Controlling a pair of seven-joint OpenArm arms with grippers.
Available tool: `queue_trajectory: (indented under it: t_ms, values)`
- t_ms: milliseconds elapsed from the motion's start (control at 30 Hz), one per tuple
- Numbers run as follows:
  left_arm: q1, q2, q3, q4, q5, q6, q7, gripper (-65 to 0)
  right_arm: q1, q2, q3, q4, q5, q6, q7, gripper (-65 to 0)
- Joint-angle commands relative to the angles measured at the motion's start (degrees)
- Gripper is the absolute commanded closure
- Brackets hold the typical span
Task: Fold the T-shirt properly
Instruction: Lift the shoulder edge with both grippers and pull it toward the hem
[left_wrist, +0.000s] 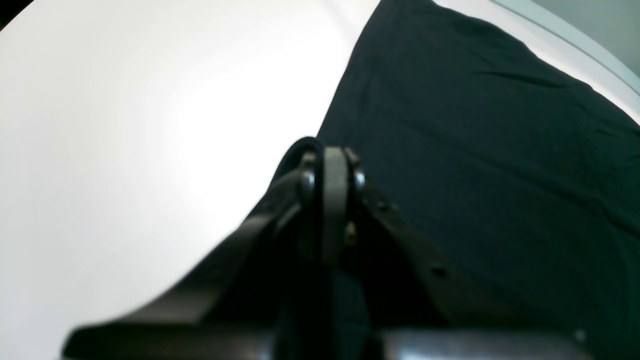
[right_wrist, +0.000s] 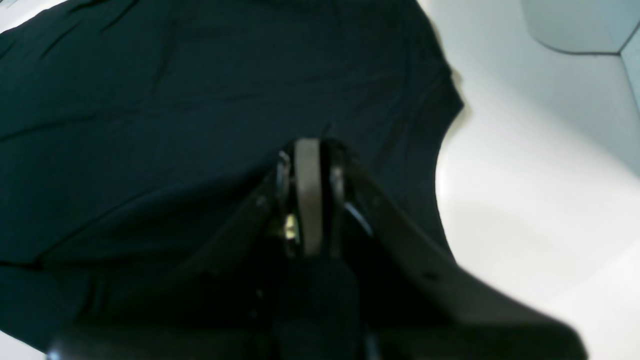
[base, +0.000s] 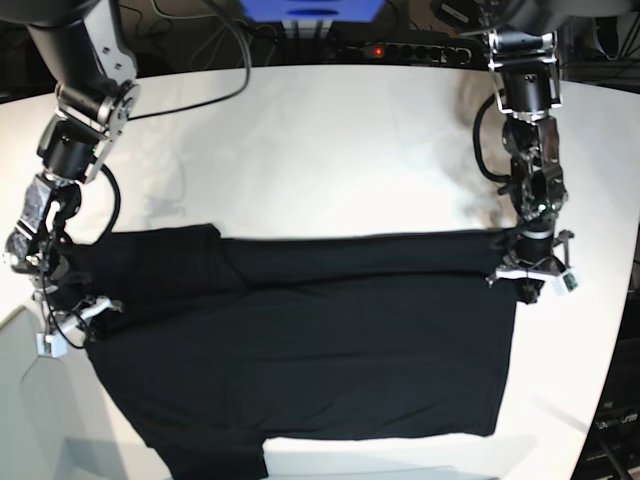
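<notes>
Two sets of fingers (left_wrist: 334, 165) (right_wrist: 307, 160) clamped on T-shirt (base: 300, 340) edges, cloth spread between.

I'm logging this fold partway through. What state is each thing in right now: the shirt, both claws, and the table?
T-shirt: black, held up off the table between the claws, top part folded over into a straight crease, plain side up.
Left claw: shut on the T-shirt at its edge.
Right claw: shut on the T-shirt near the sleeve.
Table: white, bare beyond the shirt's crease.
</notes>
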Motion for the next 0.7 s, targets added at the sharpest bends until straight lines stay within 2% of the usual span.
queue_trajectory:
  t_ms: [0,100,233,533,667]
  values:
    - [-1.20,-0.87,-0.27,0.92,-0.10,-0.30,-1.53,-0.1,1.69,0.93,0.25,1.02,1.09,-0.37,1.81,0.0]
    - [-1.28,-0.87,-0.27,0.92,-0.10,-0.30,-1.53,-0.1,1.69,0.93,0.25,1.02,1.26,-0.72,1.81,0.0]
    - [-1.28,-0.78,-0.27,0.92,-0.10,-0.38,-1.53,-0.1,1.69,1.02,2.10,1.02,1.53,-4.67,1.81,0.0]
    - [-3.31,-0.78,-0.09,-0.39,-0.10,-0.47,-1.53,-0.3,1.69,0.76,2.28,1.02,1.53,-5.03,1.81,0.0]
    - [-5.68,-0.78,-0.09,-4.35,-0.10,-0.47,-1.53,-7.9,1.69,0.76,2.28,1.02,1.26,-5.03,1.81,0.0]
